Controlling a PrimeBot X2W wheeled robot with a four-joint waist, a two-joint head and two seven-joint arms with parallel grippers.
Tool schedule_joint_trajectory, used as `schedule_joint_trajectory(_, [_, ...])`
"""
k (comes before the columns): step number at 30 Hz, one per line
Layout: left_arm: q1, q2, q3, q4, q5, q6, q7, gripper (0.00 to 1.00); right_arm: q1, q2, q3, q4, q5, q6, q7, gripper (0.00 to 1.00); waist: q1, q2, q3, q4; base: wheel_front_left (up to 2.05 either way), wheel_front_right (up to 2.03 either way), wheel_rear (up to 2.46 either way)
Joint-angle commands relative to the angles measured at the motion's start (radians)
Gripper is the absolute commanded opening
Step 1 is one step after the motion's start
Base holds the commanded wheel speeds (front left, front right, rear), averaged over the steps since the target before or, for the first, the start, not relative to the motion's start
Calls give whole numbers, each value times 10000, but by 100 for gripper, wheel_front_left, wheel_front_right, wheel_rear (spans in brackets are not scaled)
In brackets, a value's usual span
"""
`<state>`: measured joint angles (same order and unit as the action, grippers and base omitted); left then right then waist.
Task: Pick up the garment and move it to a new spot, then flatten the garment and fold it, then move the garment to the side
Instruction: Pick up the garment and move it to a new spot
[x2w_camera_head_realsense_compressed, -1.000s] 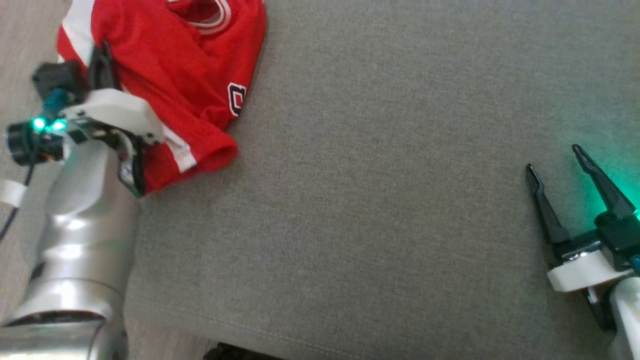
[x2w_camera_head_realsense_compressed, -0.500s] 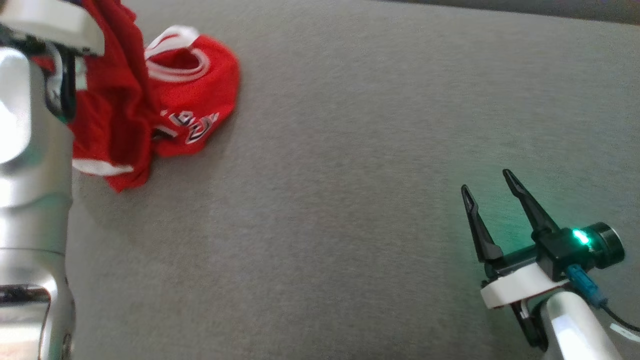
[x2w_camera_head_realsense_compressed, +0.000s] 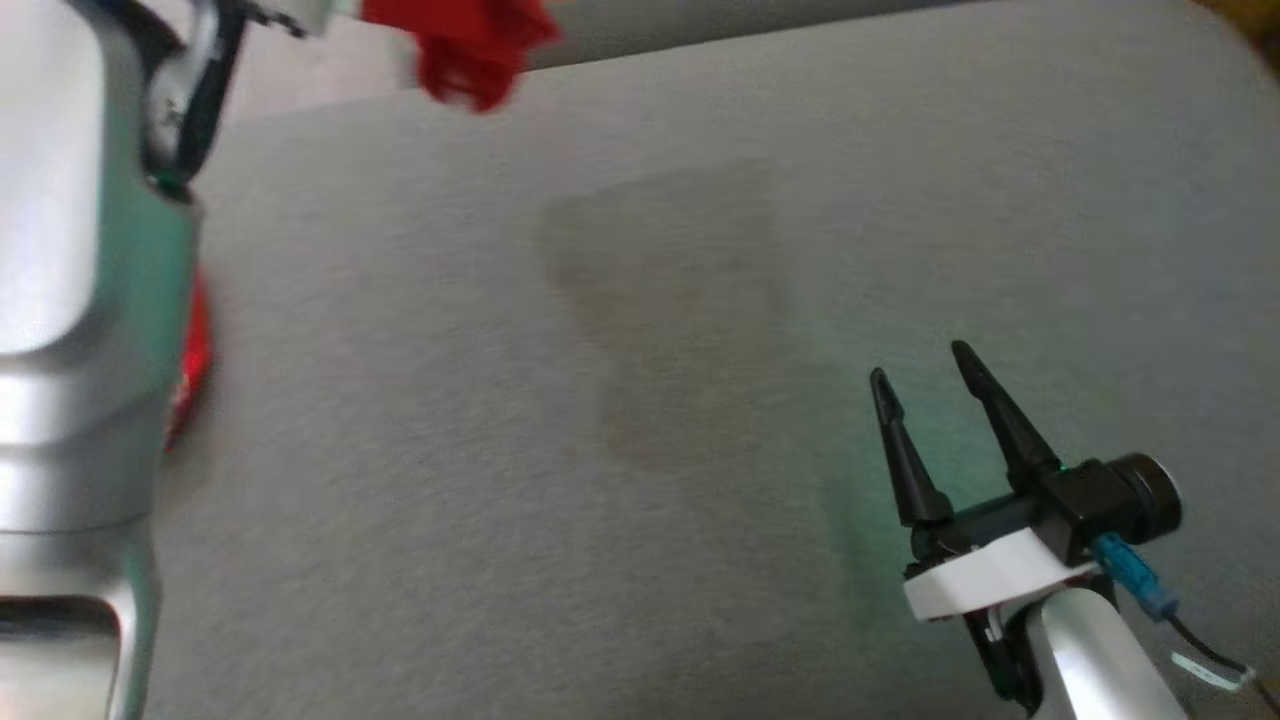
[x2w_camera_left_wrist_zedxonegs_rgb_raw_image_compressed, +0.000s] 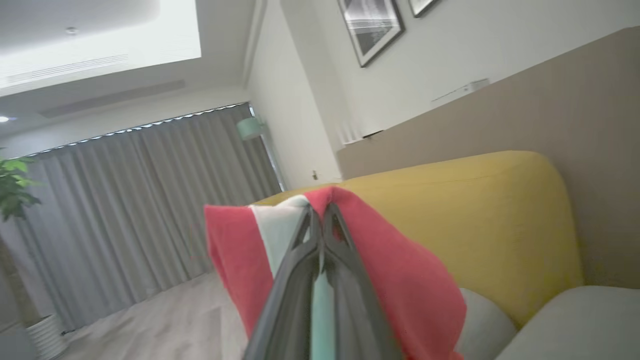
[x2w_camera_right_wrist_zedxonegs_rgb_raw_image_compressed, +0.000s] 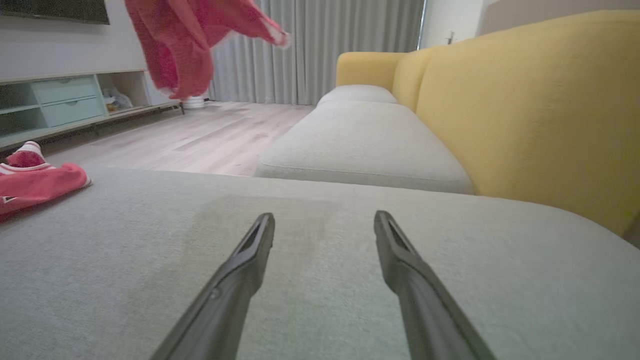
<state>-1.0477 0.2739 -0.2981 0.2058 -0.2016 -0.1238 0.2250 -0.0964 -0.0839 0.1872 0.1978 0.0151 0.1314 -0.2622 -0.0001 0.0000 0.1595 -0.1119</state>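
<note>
The garment is red with white stripes. My left gripper is shut on a striped fold of it, raised high in the air. In the head view the lifted garment hangs at the top, right of my left forearm. It also hangs at the upper left of the right wrist view. More red and white cloth lies on the grey cushion's left end; I cannot tell whether it joins the hanging part. My right gripper hovers open and empty low over the grey cushion, its fingers spread.
A yellow sofa back rises along the right of the cushion. A second grey seat cushion lies beyond it. A wooden floor, a low cabinet and grey curtains stand further off.
My left gripper has lifted the garment from the cushion up into the air. The head camera has shifted. The right gripper stays open.
</note>
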Motion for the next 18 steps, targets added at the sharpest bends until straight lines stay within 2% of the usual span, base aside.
schedule_joint_trajectory(1, [-330, 329, 183, -399, -40, -15, 127, 0, -370, 80, 254, -312, 74, -7, 4, 100, 1, 0, 153, -1182, 0, 0, 0])
schedule_joint_trajectory(7, [298, -254, -1234, -623, -150, -47, 454, 0, -776, 196, 445, -456, 365, -7, 4, 100, 1, 0, 1205, -2234, 0, 0, 0])
schedule_joint_trajectory(10, [758, -850, -2230, 99, -206, -57, 88, 0, -934, 227, 474, -479, 493, -7, 4, 100, 1, 0, 1824, -2401, 0, 0, 0])
schedule_joint_trajectory(13, [1274, -1494, -3336, 1480, -312, -63, -618, 0, -1078, 251, 475, -438, 594, -7, 4, 100, 1, 0, 2269, -2420, 0, 0, 0])
schedule_joint_trajectory(14, [1443, -1656, -3719, 2028, -295, -64, -888, 9, -1123, 256, 493, -414, 613, -7, 4, 100, 1, 0, 2379, -2402, 0, 0, 0])
schedule_joint_trajectory(15, [1588, -1806, -4069, 2578, -237, -65, -1184, 36, -1167, 259, 504, -385, 631, -7, 4, 100, 1, 0, 2464, -2373, 0, 0, 0])
schedule_joint_trajectory(16, [1712, -1937, -4376, 3089, -170, -65, -1524, 49, -1204, 262, 505, -360, 647, -7, 4, 100, 1, 0, 2525, -2334, 0, 0, 0])
schedule_joint_trajectory(18, [1863, -2125, -4836, 3900, -19, 58, -2432, 100, -1240, 267, 468, -335, 651, -7, 4, 100, 1, 0, 2599, -2201, 0, 0, 0])
